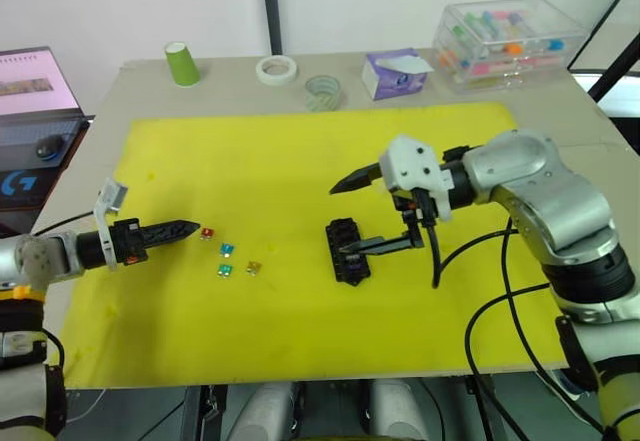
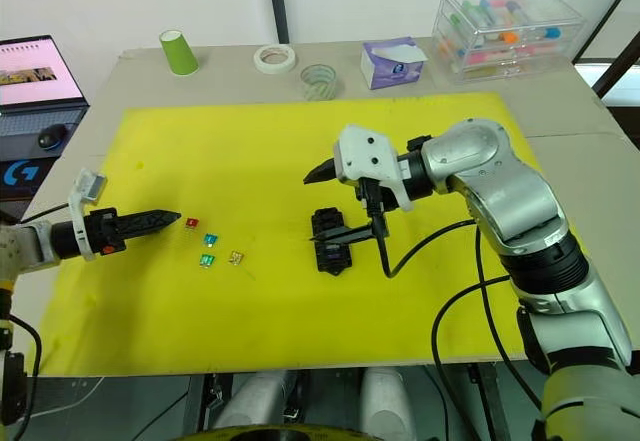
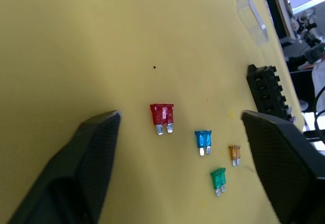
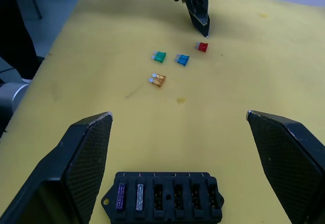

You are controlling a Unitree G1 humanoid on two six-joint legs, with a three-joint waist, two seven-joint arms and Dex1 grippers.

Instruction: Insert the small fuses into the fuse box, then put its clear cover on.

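The fuse box (image 1: 346, 250) is seen lying flat on the yellow mat (image 1: 300, 161), near its middle, with two of its six slots filled, by a purple-looking fuse and a pale grey one (image 4: 139, 197); the other four slots are empty. The right gripper (image 1: 372, 214) is held over the box with its fingers spread wide apart and nothing between them: one finger points out above the box at about 12 o'clock from it, while the other is well above the mat and only appears to cross the box's 3 o'clock side.

Four loose fuses are seen on the mat at about 9 o'clock from the box, well apart from it. The red fuse (image 1: 207, 232) lies nearest the left gripper (image 1: 178, 229), just beside its tip at 3 o'clock from it. The teal fuse (image 1: 227, 250), the green fuse (image 1: 224, 270) and the amber fuse (image 1: 253, 267) lie a little further on, at roughly 4 o'clock from that tip. The left gripper's fingers are parted, as shown in the left wrist view, and nothing is held between them.

The clear cover (image 3: 252, 19) is seen lying on the mat, apart from the box.
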